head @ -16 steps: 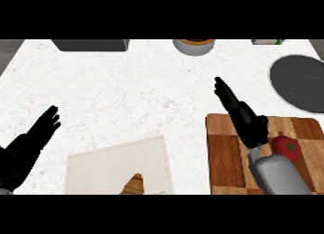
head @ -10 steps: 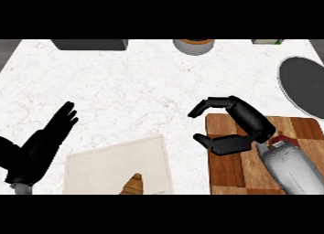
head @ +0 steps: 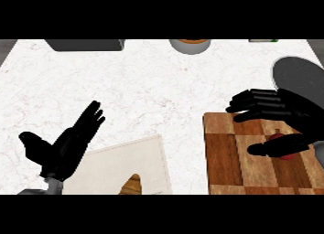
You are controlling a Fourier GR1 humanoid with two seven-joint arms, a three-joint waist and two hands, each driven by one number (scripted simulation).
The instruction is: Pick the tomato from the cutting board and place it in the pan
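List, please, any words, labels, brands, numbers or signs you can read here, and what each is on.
None can be read.
The board, pan and tomato carry no text.
The small item at the counter's far right edge shows a green patch, too small to tell if it is a label.
The dark box and the pot show no text.

One red tomato (head: 283, 147), one checkered wooden cutting board (head: 242, 164), one dark grey round pan (head: 303, 80), two black hands: left (head: 60, 148), right (head: 289, 121).
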